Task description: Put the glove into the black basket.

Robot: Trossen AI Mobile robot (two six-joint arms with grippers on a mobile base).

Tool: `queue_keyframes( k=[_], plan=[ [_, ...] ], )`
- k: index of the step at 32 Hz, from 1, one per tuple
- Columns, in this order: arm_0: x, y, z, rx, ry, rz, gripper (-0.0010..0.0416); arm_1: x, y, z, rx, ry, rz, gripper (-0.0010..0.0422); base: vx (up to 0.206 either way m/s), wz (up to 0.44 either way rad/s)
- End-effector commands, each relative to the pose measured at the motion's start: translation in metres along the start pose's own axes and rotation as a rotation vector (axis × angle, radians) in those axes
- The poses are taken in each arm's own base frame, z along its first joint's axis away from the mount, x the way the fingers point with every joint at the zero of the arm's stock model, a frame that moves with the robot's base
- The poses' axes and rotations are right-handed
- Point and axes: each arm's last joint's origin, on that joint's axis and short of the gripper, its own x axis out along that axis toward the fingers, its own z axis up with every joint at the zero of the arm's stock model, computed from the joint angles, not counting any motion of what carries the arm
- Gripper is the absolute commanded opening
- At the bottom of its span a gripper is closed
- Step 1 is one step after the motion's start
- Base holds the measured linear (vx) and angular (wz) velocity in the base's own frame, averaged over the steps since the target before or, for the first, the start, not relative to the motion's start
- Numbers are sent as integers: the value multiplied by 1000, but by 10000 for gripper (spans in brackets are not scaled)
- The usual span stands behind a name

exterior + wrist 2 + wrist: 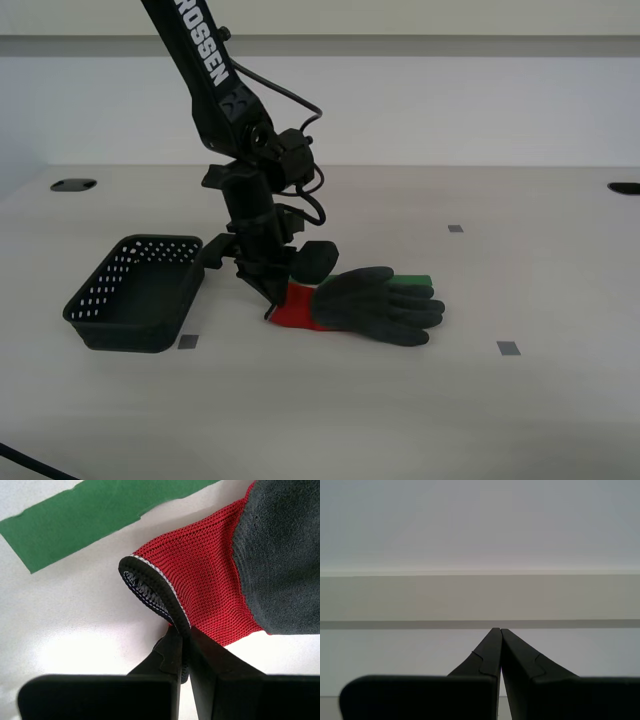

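The glove (375, 302) lies on the table, dark grey fingers toward the exterior view's right, red cuff (295, 307) toward the left. My second gripper (272, 305) points down at the cuff and is shut on the cuff's hem; the second wrist view shows the pinched hem (150, 587) lifted between the closed tips (184, 632). The black basket (138, 292) stands empty just to the exterior view's left of that arm. My first gripper (499, 630) is shut on nothing and faces a blank wall; it is out of the exterior view.
A strip of green tape (410, 282) lies on the table under the glove's far side, also seen in the second wrist view (100, 517). Small grey markers (509, 348) dot the tabletop. Two dark cable holes (73, 185) sit near the back edge.
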Motion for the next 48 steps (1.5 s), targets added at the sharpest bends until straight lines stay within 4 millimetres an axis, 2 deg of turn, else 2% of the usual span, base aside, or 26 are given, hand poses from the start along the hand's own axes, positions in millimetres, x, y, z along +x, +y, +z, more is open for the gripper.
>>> queue_keyframes(
  k=[1, 6, 11, 12, 13, 16, 18, 19, 20, 21, 25, 27, 28, 29, 32, 33, 34, 35, 37, 39, 44, 45, 48],
  plan=[
    [0, 0, 1, 0, -5, 0, 1, 0, 0, -1, 10, 13, -1, -3, 0, 0],
    [0, 0, 1, 0, -5, 0, 0, -2, 0, -6, 44, 60, 7, -1, 0, 0],
    [0, 0, 1, 0, -5, 0, 0, -25, -5, -1, 81, 36, 3, -1, 0, 0],
    [0, 0, 1, 0, -5, 0, 1, -41, -9, 3, 98, 9, -2, -1, 0, 0],
    [0, 0, 1, 0, -5, 0, 0, -46, -10, 3, 104, 2, -3, -1, 0, 0],
    [0, 0, 0, 0, 1, 0, 1, -80, -17, 7, 136, -47, -8, -1, 0, 0],
    [0, 0, 0, 0, 2, 0, 1, -90, -19, 8, 140, -66, -11, -1, 0, 0],
    [0, 0, 0, 0, 3, 0, 1, -110, -22, 8, 155, -99, -14, -1, 0, 0],
    [0, 0, 0, 0, 3, 0, 0, -115, -23, 8, 159, -106, -15, -1, 0, 0],
    [0, 0, 0, 0, 5, 0, 1, -130, -25, 6, 178, -121, -12, -1, 0, 0],
    [0, 0, -1, 0, 18, 0, 0, -156, -25, 3, 189, -151, 19, -1, 0, 0],
    [0, 0, -1, 0, 16, 0, 0, -174, -19, -1, 204, -152, 92, -1, 0, 0],
    [0, 0, -1, 0, 18, 0, 1, -178, -17, -2, 205, -152, 98, -1, 0, 0],
    [0, 0, -1, 0, 18, 0, 0, -192, -9, -6, 199, -157, 103, -1, 0, 0],
    [0, 0, -1, 0, 18, 0, 1, -215, 4, -11, 178, -180, 111, -1, 0, 0],
    [0, 0, -2, 0, 20, 1, 1, -230, 11, -14, 161, -204, 116, -1, 0, 0],
    [0, 0, -1, 0, 18, 0, 1, -235, 14, -16, 154, -214, 117, -1, 0, 0],
    [0, 0, -2, 0, 23, 0, 1, -251, 21, -20, 137, -252, 124, -1, 0, 0],
    [0, 0, -2, 0, 23, 1, 0, -261, 25, -24, 123, -274, 128, -1, 0, 0],
    [0, 0, -2, 0, 26, 0, 1, -289, 36, -39, 82, -305, 139, -1, 0, 0],
    [0, 0, -3, 0, 32, 0, 0, -327, 47, -65, 32, -359, 160, -1, 0, 0],
    [0, 0, -3, 0, 34, 0, 0, -340, 53, -76, 9, -376, 172, -1, 0, 0],
    [0, 0, -3, 0, 35, 0, 1, -348, 62, -88, -30, -359, 186, -1, 0, 0]
  ],
)
